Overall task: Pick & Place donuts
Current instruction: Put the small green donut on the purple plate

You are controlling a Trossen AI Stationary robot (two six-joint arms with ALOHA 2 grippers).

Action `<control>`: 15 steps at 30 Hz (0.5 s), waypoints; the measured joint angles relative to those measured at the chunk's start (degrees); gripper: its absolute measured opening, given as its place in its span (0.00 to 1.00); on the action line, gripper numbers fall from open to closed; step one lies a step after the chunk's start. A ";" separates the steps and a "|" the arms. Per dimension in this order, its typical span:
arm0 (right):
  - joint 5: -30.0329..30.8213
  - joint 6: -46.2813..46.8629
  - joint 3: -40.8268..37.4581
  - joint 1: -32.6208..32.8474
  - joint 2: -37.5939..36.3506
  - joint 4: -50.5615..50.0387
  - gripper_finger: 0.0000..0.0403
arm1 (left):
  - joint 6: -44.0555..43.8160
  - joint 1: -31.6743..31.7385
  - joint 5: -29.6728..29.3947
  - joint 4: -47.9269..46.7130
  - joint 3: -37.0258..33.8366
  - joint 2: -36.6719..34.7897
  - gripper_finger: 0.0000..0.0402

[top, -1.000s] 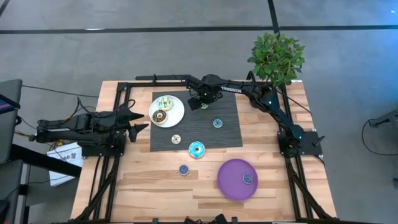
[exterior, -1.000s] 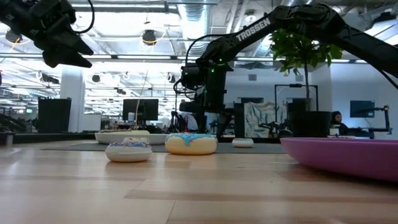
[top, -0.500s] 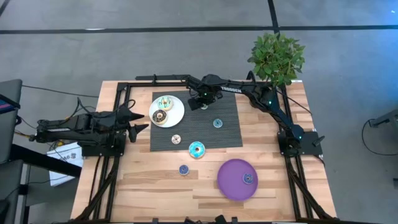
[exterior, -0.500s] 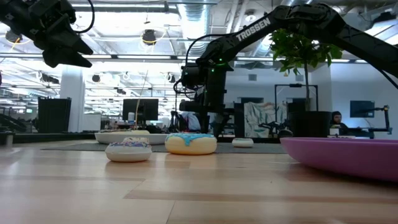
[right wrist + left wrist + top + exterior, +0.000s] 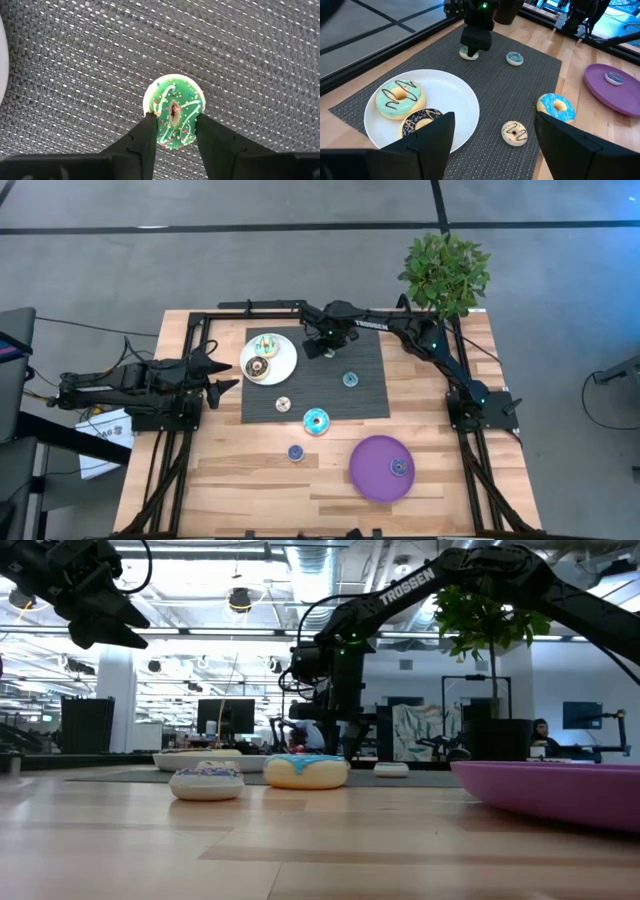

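The green-iced donut lies flat on the far part of the dark mat, just right of the white plate. My right gripper is down over it, closed on it, with one finger on each side of the ring. In the high view the gripper hides this donut. In the left wrist view its edge shows below the gripper. My left gripper waits open above the table's left side, beside the white plate. A mint donut and a dark donut lie on that plate. My right gripper comes at the green donut from above, pointing down. Its two fingertips stand against opposite sides of the ring's rim. They hold it. The donut lies flat on the mat.
Other donuts lie on the mat: a small teal one, a cream one and a blue one. A purple-iced one sits on the wood. The purple plate at the near right holds one donut. A potted plant stands at the far right corner.
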 joint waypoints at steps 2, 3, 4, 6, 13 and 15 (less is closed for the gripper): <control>0.02 0.00 0.00 0.25 0.00 -0.20 0.30 | 0.00 -0.01 0.00 0.02 0.00 0.00 0.66; 0.02 0.00 0.00 0.39 0.00 -0.37 0.30 | 0.00 0.00 0.01 0.03 0.00 0.00 0.66; 0.04 -0.01 0.00 0.50 0.00 -0.56 0.30 | 0.00 -0.02 -0.01 0.04 0.00 0.00 0.66; 0.07 -0.01 0.00 0.82 0.00 -0.97 0.30 | 0.00 -0.02 -0.01 0.04 0.00 0.00 0.66; 1.53 0.01 0.00 1.91 -0.71 -1.30 0.30 | 0.00 -0.01 -0.01 0.17 0.00 0.00 0.66; 2.34 -0.04 -0.07 2.04 -1.18 -2.01 0.30 | 0.00 -0.02 0.00 0.20 0.00 0.02 0.66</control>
